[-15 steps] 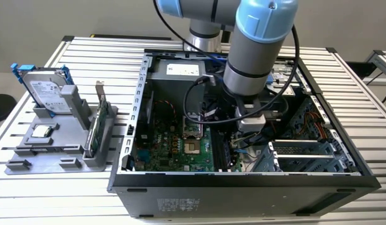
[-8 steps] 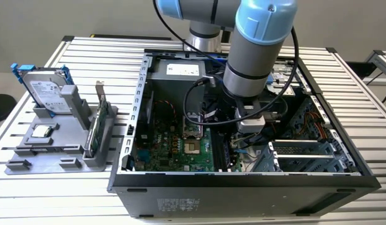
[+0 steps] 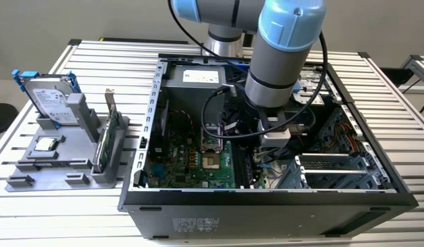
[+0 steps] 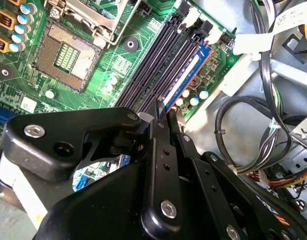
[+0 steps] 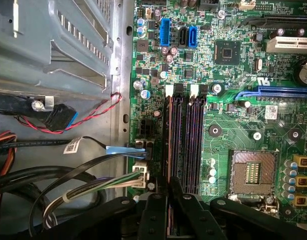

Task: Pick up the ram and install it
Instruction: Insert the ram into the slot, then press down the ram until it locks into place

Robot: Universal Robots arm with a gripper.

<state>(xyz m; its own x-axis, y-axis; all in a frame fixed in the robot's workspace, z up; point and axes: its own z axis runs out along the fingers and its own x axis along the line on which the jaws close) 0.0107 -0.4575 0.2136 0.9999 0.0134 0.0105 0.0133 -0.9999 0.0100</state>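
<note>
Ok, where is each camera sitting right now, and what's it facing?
Exterior view: off the arm, looking down into the open computer case; the arm reaches in.
First wrist view: on the arm, facing the memory slots; the pincer shows.
Second wrist view: on the arm, angled across the same slots; pincer up close.
Shared: both wrist views show the slots and CPU socket.

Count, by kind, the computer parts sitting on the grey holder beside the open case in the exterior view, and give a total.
Hard drive in blue rails: 1
Green card with a metal bracket: 1
Small square silver chip: 1
Total: 3, all on the grey holder
</note>
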